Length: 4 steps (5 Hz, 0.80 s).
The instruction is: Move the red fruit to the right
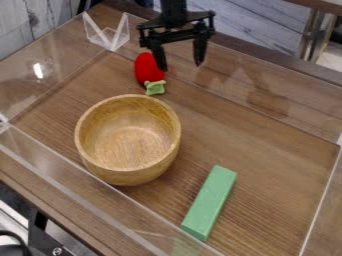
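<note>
Two fingertips of our black gripper (pixel 177 50) stand spread wide apart at the far part of the wooden table (pixel 247 120), and nothing is pinched between them. One fingertip hangs close to the red strawberry toy (pixel 150 66), near its upper end; whether it touches the toy, we cannot tell from this view. The strawberry toy lies on the table, a little left of the middle in the picture, and its light green leafy cap (pixel 156 88) points toward the near side. Just beside this cap, on the nearer side, we see the round wooden bowl (pixel 128 139), which is much larger than the toy. The inside of the bowl shows only its bare, light brown wood. Well apart from the toy, at the near right part of the table, there lies a flat green rectangular block (pixel 209 203), placed at a slant. At the far left, close to the table edge, we notice a clear angular object (pixel 106 33), and we cannot say exactly what it is. Some black parts with cables (pixel 30 238) show in the near left corner.
</note>
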### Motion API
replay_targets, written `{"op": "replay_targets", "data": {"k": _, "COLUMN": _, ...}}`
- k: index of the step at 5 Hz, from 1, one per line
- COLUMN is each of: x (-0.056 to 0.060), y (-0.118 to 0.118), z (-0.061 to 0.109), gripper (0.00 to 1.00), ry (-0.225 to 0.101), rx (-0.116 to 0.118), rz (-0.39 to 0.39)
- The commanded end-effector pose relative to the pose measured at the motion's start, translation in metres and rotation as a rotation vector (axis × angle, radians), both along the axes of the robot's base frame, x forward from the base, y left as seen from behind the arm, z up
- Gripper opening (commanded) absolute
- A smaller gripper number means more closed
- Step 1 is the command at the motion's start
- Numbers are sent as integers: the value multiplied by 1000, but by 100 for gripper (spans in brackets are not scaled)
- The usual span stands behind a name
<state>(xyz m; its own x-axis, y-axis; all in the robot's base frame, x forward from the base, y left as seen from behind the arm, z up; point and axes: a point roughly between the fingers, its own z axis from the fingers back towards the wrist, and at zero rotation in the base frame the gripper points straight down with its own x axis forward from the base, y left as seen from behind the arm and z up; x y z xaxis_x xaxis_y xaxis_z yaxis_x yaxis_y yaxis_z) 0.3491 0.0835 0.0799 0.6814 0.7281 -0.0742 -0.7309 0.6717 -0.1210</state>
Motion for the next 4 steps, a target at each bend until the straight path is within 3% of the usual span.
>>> {"op": "replay_targets", "data": {"k": 1, "x": -2, "y": 22, "z": 22, "gripper": 100, "ry": -73, "rx": 22, "rz": 108}}
{"op": "replay_targets", "data": {"k": 4, "x": -5, "y": 43, "z": 4, "gripper": 100, "ry": -81, "rx": 21, "rz": 142}}
